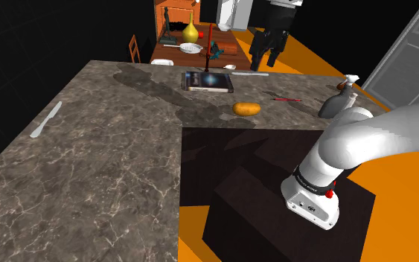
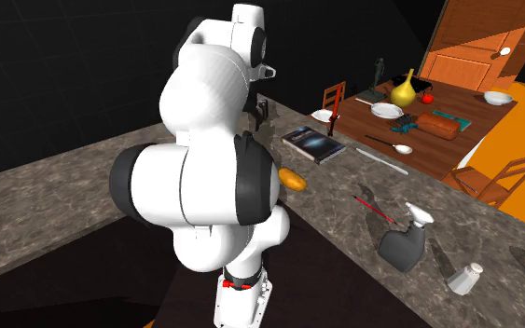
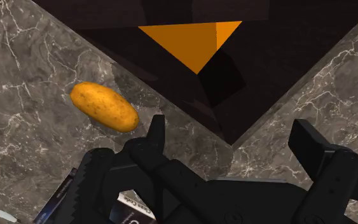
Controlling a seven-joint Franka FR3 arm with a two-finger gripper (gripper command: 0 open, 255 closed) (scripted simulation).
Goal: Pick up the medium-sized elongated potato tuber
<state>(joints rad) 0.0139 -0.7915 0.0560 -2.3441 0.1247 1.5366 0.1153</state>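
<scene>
The potato (image 1: 246,109) is an elongated orange-brown tuber lying on the marble counter (image 1: 103,164) near the counter's inner corner edge. In the second exterior view the potato (image 2: 293,179) peeks out from behind the white arm. My black gripper (image 1: 266,62) hangs high above the counter, above the potato and toward the shoulder view's top, touching nothing. In the wrist view the gripper (image 3: 231,137) is open, its fingers (image 3: 157,132) standing wide apart with nothing between them. The potato (image 3: 103,106) lies off to one side of the fingers, well below them.
A dark book (image 1: 208,80) lies just beyond the potato, with a white knife (image 1: 248,73) past it. A red pen (image 1: 284,99) and a grey spray bottle (image 1: 339,100) are toward the shoulder view's right. Another knife (image 1: 46,119) lies far left. A wooden dining table (image 1: 234,50) stands behind.
</scene>
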